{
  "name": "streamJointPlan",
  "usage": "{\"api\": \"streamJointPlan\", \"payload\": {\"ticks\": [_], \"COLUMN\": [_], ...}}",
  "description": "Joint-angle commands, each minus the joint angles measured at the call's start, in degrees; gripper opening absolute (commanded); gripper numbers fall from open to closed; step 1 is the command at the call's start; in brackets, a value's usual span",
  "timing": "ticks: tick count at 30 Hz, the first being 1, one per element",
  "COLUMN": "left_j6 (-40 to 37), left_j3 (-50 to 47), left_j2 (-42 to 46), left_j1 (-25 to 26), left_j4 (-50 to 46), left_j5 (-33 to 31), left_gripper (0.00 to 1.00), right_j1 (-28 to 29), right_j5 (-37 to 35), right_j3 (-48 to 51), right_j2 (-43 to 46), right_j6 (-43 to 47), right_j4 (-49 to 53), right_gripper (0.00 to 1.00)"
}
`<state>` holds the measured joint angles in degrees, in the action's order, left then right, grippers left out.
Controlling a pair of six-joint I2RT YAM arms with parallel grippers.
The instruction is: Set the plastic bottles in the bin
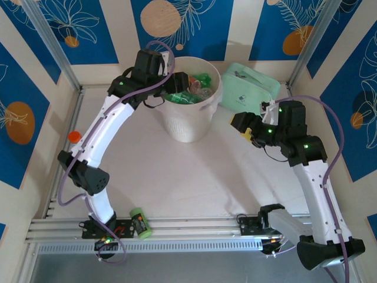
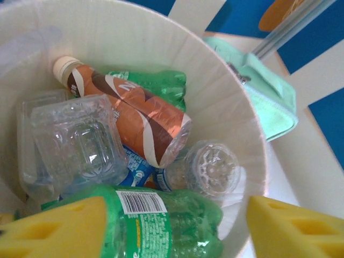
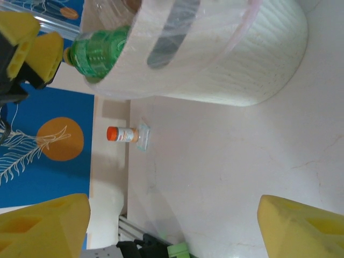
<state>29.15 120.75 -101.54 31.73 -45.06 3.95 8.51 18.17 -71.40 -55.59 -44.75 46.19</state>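
The bin [image 1: 189,125] stands at the back of the table and holds several plastic bottles [image 1: 197,88]. In the left wrist view I look down past the bin's wall [image 2: 134,37] onto a brownish bottle [image 2: 131,113], green ones [image 2: 158,81] and clear ones [image 2: 75,141]. My left gripper [image 2: 172,231] hangs over the bin's left rim [image 1: 178,82], open. A green bottle [image 2: 161,223] lies between its fingers [image 2: 54,228], beside the left one and well apart from the right one. My right gripper [image 1: 244,127] is open with nothing in it, above the table to the right of the bin [image 3: 242,59].
A mint-green zipped bag [image 1: 250,88] lies behind and right of the bin. An orange-capped jar [image 1: 74,137] stands by the left wall [image 3: 124,134]. A light-green can [image 1: 140,223] lies on the front rail near the left arm's base.
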Motion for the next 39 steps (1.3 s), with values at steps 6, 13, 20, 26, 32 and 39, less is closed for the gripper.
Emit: {"api": "streamJointPlan", "payload": {"ticks": [6,13,20,26,32,39], "left_j6": [-7.39,-16.52,-22.33,-25.99,-30.36,-31.47], "left_j3": [-5.3,-46.52,-85.68,-96.14,-102.28,-101.23], "left_j2": [17.35,37.93,45.5,34.92,22.69,13.81], "left_j1": [-1.08,-4.73,-10.76,-15.45,-19.03,-24.07], "left_j4": [4.18,22.1,48.33,67.3,94.71,100.37], "left_j5": [-9.81,-34.07,-48.25,-45.17,-38.3,-19.71], "left_gripper": [1.0,1.0,1.0,1.0,1.0,1.0], "right_j1": [-0.58,-5.62,-1.66,-1.27,-2.68,-8.84], "right_j5": [-16.25,-34.28,-54.19,-63.89,-54.29,-31.28], "right_j3": [-1.7,21.35,38.11,48.37,50.64,50.29], "right_j2": [3.07,10.45,9.98,-1.13,-13.65,-28.47], "right_j6": [3.99,-4.11,15.28,25.77,32.77,34.73], "right_j4": [-0.66,-10.98,-30.29,-55.33,-75.07,-95.33], "right_gripper": [0.95,1.0,0.99,0.99,0.99,0.99]}}
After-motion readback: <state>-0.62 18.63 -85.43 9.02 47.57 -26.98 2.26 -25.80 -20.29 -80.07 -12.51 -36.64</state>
